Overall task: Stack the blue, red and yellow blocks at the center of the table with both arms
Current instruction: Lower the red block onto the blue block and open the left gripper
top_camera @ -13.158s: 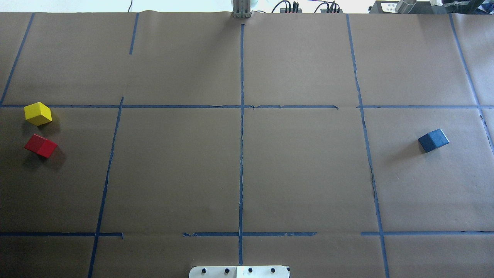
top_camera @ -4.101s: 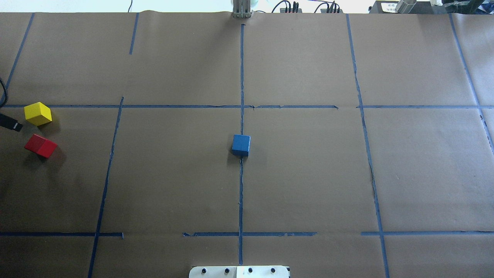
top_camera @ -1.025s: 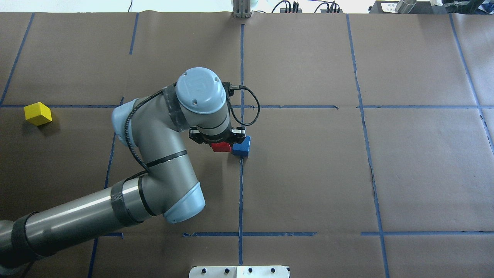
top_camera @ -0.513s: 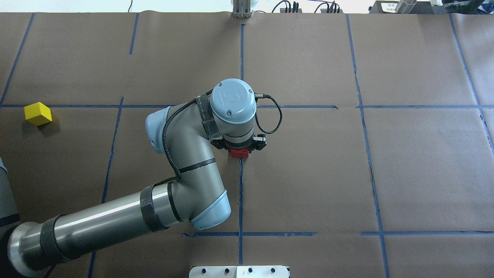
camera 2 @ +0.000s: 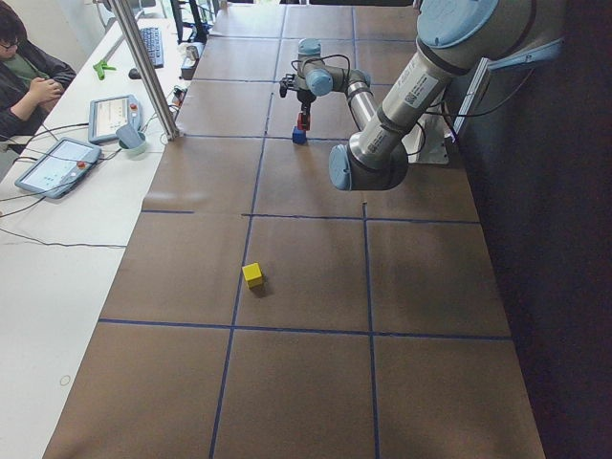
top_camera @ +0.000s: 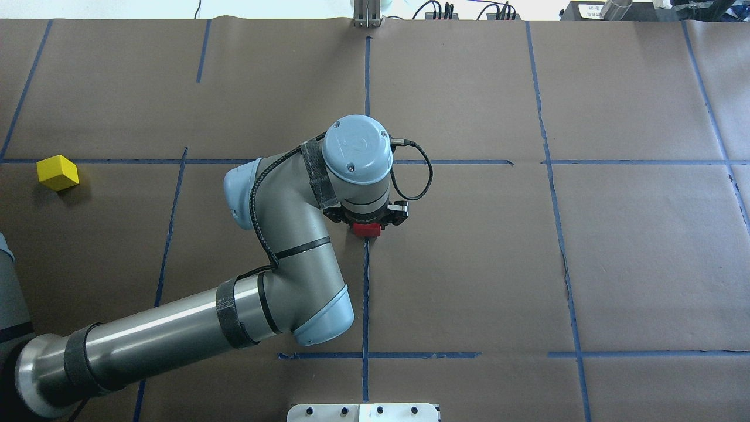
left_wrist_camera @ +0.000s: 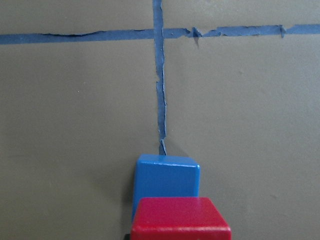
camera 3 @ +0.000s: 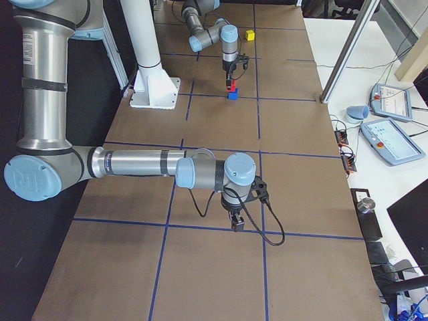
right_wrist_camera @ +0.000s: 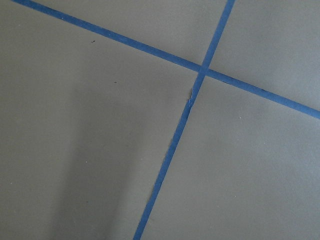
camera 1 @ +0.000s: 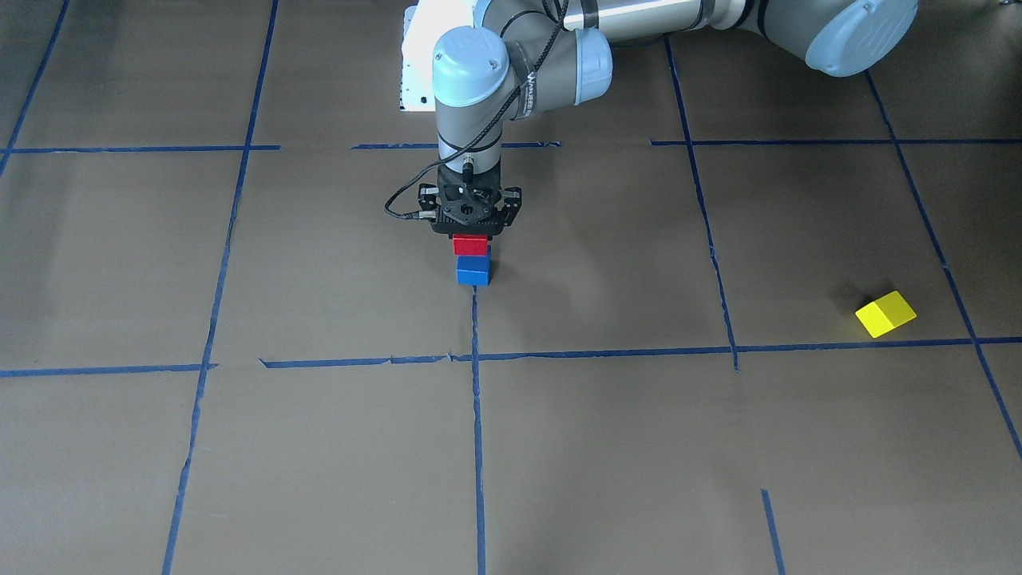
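Note:
My left gripper points straight down at the table's centre and is shut on the red block. The red block rests on or just over the blue block; I cannot tell whether they touch. In the overhead view the red block hides the blue one. The left wrist view shows the red block above the blue block. The yellow block lies alone at the far left. My right gripper hangs low over bare paper near the right end; I cannot tell whether it is open.
Blue tape lines divide the brown paper cover into squares. The robot's white base plate sits at the near edge. A metal post, tablets and a seated operator are at the side table beyond the far edge.
The left arm has carried the red block to the right, from beside the blue block to directly over it. In the last half second it has barely shifted.

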### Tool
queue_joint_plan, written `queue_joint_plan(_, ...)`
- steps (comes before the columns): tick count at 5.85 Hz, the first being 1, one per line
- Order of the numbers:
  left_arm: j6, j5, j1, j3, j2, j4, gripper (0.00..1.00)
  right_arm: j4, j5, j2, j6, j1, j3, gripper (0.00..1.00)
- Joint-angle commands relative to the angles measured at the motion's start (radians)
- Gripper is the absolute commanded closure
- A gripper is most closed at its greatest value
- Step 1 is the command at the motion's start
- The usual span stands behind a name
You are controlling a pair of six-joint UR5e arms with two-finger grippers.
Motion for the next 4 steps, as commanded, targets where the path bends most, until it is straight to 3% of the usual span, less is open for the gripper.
queue_joint_plan(1,0.026,0.000,-0.006,0.013,0.002,-0.002,0.96,0.000,0.000,0.000,0.000,0.000,0.000,0.00)
queue_joint_plan(4,0.019,0.000,-0.011,0.016,-0.001,-0.002,0.96,0.000,0.000,0.000,0.000,0.000,-0.002,0.00)
